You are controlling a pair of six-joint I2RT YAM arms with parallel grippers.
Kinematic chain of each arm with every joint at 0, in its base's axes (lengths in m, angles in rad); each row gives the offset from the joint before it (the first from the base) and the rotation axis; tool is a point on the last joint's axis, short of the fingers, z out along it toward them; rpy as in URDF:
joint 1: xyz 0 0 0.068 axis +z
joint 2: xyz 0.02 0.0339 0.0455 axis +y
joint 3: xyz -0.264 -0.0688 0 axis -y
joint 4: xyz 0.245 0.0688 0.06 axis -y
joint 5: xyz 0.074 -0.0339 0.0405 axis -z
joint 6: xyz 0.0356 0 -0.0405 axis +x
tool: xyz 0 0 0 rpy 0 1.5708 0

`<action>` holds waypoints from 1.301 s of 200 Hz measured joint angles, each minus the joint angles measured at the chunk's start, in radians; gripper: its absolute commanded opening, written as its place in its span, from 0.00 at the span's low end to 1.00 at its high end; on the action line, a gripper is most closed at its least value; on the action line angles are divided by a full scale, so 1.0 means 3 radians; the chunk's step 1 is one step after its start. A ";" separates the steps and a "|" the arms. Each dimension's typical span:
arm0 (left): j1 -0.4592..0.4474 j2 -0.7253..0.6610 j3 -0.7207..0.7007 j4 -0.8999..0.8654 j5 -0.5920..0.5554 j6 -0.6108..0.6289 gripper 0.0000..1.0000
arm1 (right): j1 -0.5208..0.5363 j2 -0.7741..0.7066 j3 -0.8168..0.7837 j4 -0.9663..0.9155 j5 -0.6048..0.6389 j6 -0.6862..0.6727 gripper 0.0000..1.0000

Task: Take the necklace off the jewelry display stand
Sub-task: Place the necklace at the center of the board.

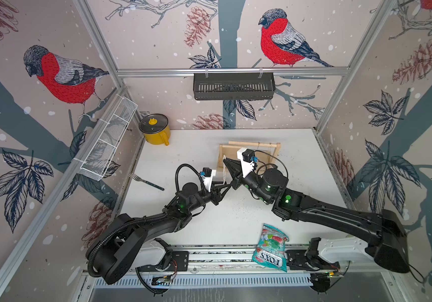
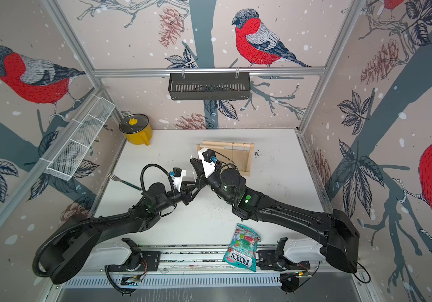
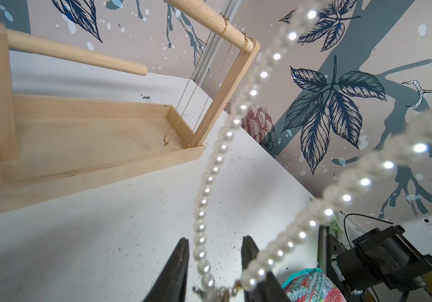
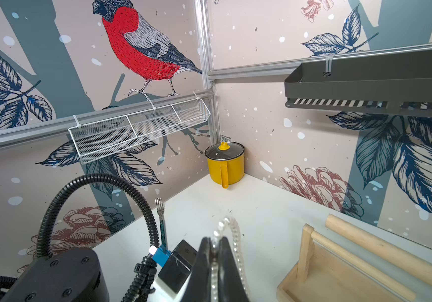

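Item: necklace (image 3: 219, 158), a white pearl strand doubled into a long hanging loop.
Location: off the jewelry display stand (image 3: 92, 136) and clear of its bars. In a top view the pearls (image 1: 224, 171) hang just off the stand's 9 o'clock end, above the table (image 1: 183, 157).
Long axis: near plumb, running from the right end effector above down to the left end effector below. From overhead it reads as a short 12-to-6 line.
Right end effector (image 4: 215, 241): jaws closed tight on the top of the loop, with pearls pinched between the fingers. This arm carries the weight.
Left end effector (image 3: 216, 240): jaws part-way apart at the bottom of the loop, near the clasp. One strand hangs between the fingers, unpinched as far as I can see. The other strand crosses the outside of one finger.
Bearing for the next move: the strand rises toward 12 o'clock from the left end effector, and the stand lies at 3 o'clock of the right one. My judgement is that the move should go away from 3 o'clock.
Also on the stand: thin gold chains (image 3: 166, 140) draped from the upper bar, untouched.
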 measured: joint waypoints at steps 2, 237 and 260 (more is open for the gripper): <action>0.0000 -0.0004 -0.0003 0.0000 0.0001 0.0000 0.35 | 0.0000 0.0000 0.0000 -0.0001 0.0000 0.0000 0.01; -0.0229 -0.0436 -0.0159 -0.0741 0.0135 -0.0013 0.00 | -0.0006 0.0000 -0.0209 -0.0169 0.0177 0.0203 0.01; -0.0319 -0.0765 -0.0280 -0.1067 0.0051 -0.0069 0.00 | -0.0006 -0.0001 -0.0312 -0.0169 0.0245 0.0350 0.01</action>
